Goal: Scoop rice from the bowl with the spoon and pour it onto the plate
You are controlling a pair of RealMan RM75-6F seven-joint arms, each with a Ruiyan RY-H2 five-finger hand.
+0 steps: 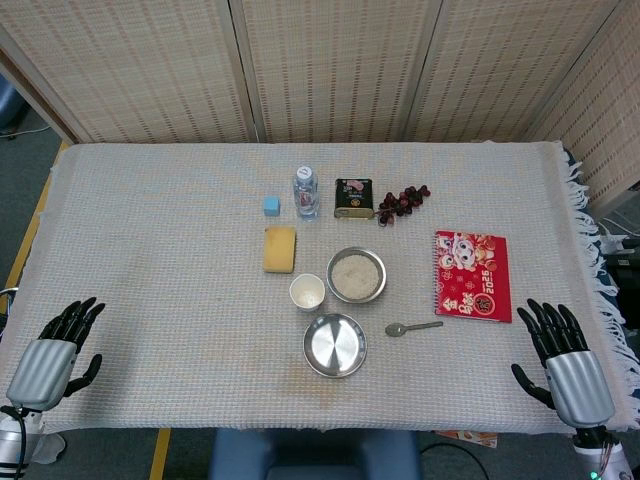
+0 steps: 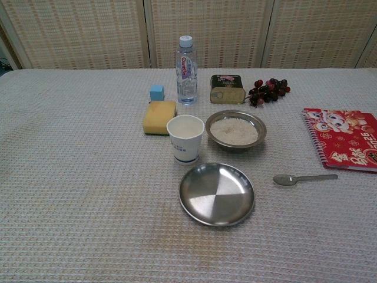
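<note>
one bowl of rice, one plate and one spoon lie near the middle of the tabletop, toward its near edge. the plate sits nearest that edge, bare and shiny; the bowl is just behind it, slightly right; the spoon lies flat to the right of the plate, scoop end toward the plate, handle pointing at the right edge.

around them: one paper cup just left of the bowl, one yellow sponge behind the cup, one small blue block, one water bottle, one tin can, one bunch of dark grapes and one red notebook toward the right edge. nothing lies between the spoon and the right edge except the notebook's near corner.

the left robot hand hovers above the near left corner, fingers spread, holding nothing. the right robot hand hovers above the near right corner, fingers also apart and empty. the spoon is well apart from both, closer to the right one.
</note>
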